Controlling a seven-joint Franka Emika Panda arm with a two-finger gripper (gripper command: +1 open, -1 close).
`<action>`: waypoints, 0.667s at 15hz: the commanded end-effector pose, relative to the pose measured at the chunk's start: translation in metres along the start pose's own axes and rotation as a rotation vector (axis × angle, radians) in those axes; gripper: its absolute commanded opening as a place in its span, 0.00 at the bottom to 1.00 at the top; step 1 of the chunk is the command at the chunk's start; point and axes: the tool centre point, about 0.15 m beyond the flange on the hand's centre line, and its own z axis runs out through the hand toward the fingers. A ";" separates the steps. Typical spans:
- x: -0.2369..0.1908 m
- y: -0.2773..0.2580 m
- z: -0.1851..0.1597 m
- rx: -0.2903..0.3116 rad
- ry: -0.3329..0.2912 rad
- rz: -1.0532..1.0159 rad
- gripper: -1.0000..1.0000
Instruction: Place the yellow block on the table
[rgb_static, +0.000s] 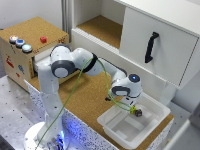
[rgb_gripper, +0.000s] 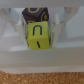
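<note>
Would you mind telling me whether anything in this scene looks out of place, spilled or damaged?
Nothing stands out. The gripper holds the yellow block over the white tray, which sits squarely at the table end. No spills or damage visible.

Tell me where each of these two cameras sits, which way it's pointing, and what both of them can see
Exterior view: off the arm, raised, looking down across the table at the white tray, the cabinet and the button box; the whole arm shows, with the gripper over the tray.
Wrist view: on the wrist, looking along the fingers, which frame the yellow block above the tray rim.
Shared: gripper, yellow block, tray, cork tabletop.
</note>
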 end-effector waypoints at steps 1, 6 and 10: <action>-0.020 0.017 -0.034 0.109 0.046 -0.013 0.00; -0.069 0.011 -0.107 0.203 0.130 -0.220 0.00; -0.114 -0.005 -0.140 0.227 0.181 -0.459 0.00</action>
